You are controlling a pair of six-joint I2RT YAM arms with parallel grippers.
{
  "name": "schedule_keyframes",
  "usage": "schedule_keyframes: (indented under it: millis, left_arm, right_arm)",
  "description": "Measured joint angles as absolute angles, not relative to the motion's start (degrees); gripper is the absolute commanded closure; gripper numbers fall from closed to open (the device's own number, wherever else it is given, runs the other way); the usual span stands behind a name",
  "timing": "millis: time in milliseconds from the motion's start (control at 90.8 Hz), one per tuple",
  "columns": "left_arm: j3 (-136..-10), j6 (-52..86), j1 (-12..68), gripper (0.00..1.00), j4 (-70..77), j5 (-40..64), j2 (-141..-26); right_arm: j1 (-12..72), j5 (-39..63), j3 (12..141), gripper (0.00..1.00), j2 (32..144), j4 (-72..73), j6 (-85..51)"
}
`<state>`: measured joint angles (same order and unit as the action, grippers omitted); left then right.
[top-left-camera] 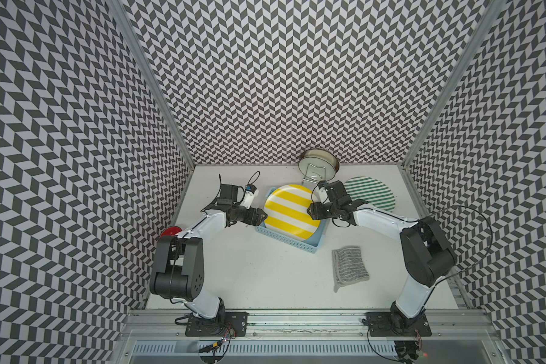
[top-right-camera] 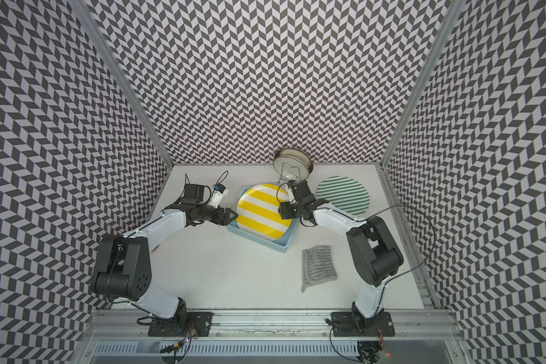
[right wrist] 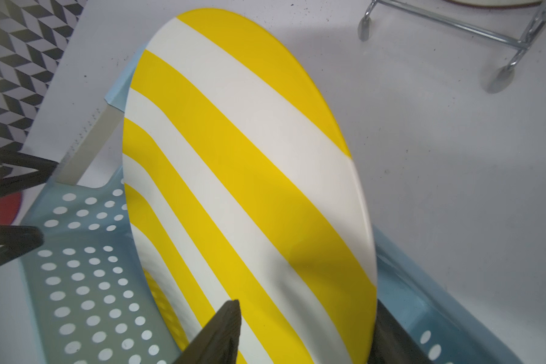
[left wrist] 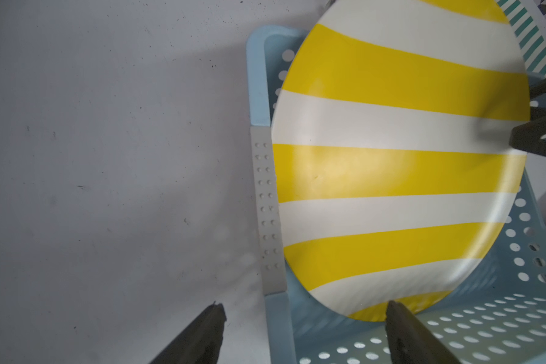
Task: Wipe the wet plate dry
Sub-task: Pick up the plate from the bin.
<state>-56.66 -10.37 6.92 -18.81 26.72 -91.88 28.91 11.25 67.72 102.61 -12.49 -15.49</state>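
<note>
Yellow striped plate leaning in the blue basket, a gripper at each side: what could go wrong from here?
1. The right gripper straddles the thin rim of the yellow striped plate with its jaws apart. A shallow pinch might slip, and the tilted plate could topple.
2. The left gripper, open, appears to straddle the wall of the blue basket. Closing there might catch the basket, not the plate.

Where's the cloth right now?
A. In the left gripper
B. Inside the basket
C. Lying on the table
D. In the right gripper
C: the cloth lies on the table, outside the basket, with nothing touching it.
</note>
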Motion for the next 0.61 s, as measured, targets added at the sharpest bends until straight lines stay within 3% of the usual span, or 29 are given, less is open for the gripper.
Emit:
schedule_keyframes:
  millis: [352, 606]
  left_arm:
    - [-56.4, -10.3, 8.0, 0.21, -18.7, 27.8, -95.0]
    - [-56.4, -10.3, 8.0, 0.21, -18.5, 28.0, -95.4]
  right_arm:
    - [25.1, 25.5, 64.4, 0.54, 102.6, -5.2, -17.2]
    - [23.1, 33.1, 63.0, 0.59, 102.6, -1.6, -19.5]
